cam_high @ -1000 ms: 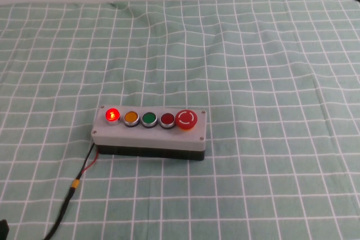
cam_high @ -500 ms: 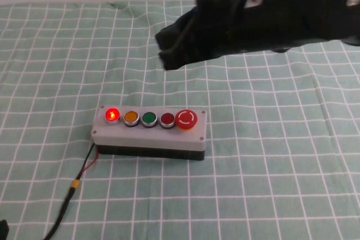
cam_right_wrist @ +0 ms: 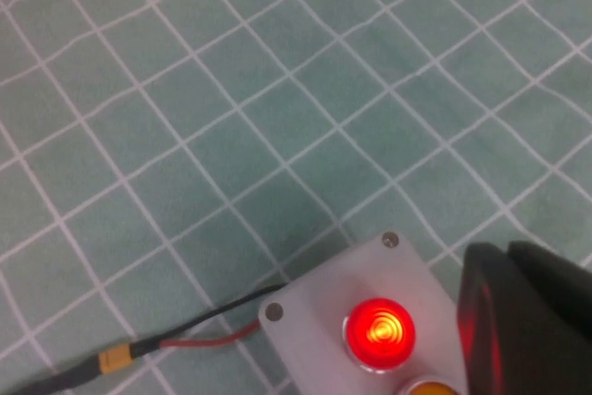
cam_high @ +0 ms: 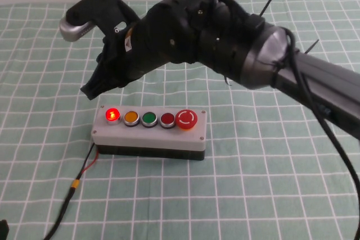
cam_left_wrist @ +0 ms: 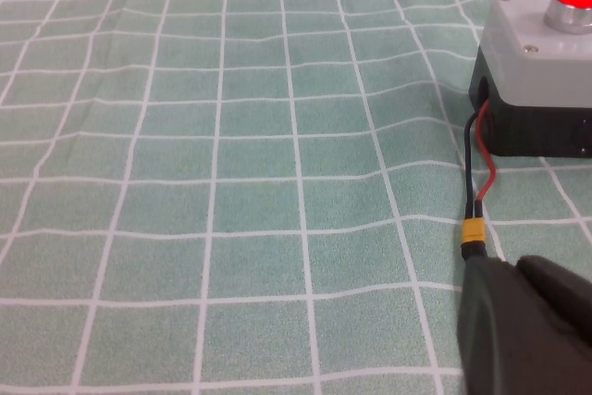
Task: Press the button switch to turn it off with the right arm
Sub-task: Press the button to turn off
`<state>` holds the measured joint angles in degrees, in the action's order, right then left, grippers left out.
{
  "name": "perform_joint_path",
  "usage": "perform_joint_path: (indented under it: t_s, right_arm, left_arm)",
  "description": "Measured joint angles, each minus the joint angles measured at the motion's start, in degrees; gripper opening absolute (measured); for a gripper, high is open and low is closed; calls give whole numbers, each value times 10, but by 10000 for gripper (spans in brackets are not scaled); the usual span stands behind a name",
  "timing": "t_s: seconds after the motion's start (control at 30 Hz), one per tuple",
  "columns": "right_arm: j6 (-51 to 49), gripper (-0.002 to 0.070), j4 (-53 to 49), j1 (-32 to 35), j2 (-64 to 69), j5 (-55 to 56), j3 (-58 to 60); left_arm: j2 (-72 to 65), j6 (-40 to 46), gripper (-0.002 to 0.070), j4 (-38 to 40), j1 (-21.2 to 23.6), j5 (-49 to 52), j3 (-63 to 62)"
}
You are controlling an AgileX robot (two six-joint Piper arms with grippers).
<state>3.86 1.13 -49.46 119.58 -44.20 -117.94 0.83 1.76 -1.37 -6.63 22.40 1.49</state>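
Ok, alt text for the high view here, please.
The right arm reaches over the checked cloth, its right gripper hovering just above the button switch, whose leftmost red button glows. The left gripper is just visible in the bottom-left corner.

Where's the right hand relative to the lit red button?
In the high view, the right hand hovers just behind the lit red button at the switch box's left end.

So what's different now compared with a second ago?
The right arm swung in from the right, and the right gripper now hovers just above the lit red button. The button box hasn't moved, and its light is still on. The left gripper stays low beside the wire.
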Motion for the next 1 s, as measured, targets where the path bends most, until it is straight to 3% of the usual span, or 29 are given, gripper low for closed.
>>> perform_joint_path:
  t_s: [0.57,1.0]
  right_arm:
    - [-14,-15,28,-3,109,-53,-46]
    - [-21,-15,-45,-3,-35,-62,-82]
  left_arm:
    - [0,0,-3,0,0,0,0]
    - [0,0,-3,0,0,0,0]
